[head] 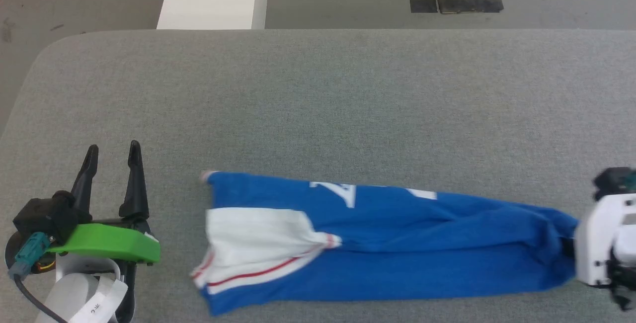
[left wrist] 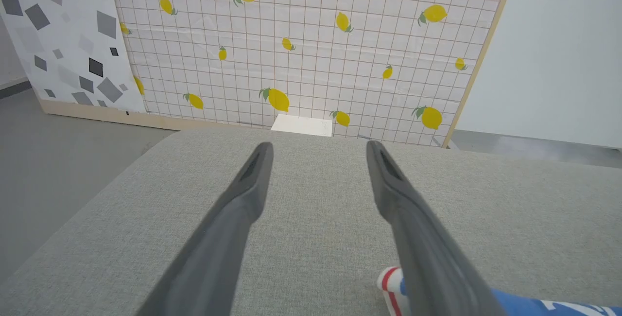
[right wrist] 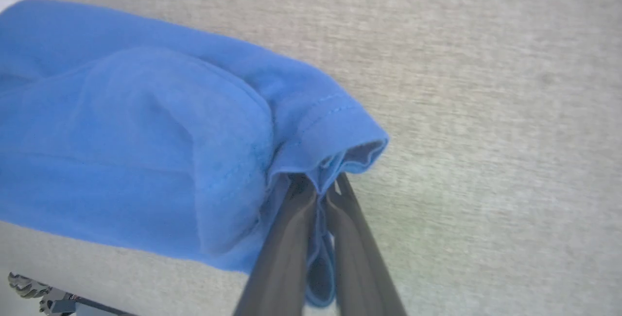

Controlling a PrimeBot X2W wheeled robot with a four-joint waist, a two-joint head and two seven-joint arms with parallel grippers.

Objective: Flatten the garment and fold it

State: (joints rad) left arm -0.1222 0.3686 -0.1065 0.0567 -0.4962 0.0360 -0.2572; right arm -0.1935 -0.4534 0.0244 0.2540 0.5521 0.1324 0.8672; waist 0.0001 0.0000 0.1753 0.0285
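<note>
Head view, from left to right: the left gripper (head: 113,147) is seen over the near left part of the table (head: 318,89). Its two fingers are spread wide and nothing is held between them. The shirt (head: 397,243) is laid on the table along its near edge. It is bunched into a long, thin strip, and a white sleeve (head: 258,233) is folded on top at its left end. At the near right side of the table, the right gripper (right wrist: 318,184) is pressed together on the blue hem (right wrist: 335,131), and a bit of cloth is pinched. The step in hand looks to be the folding. It is best done if the hem is held tight and brought over to the left, so the strip is folded over on itself.
</note>
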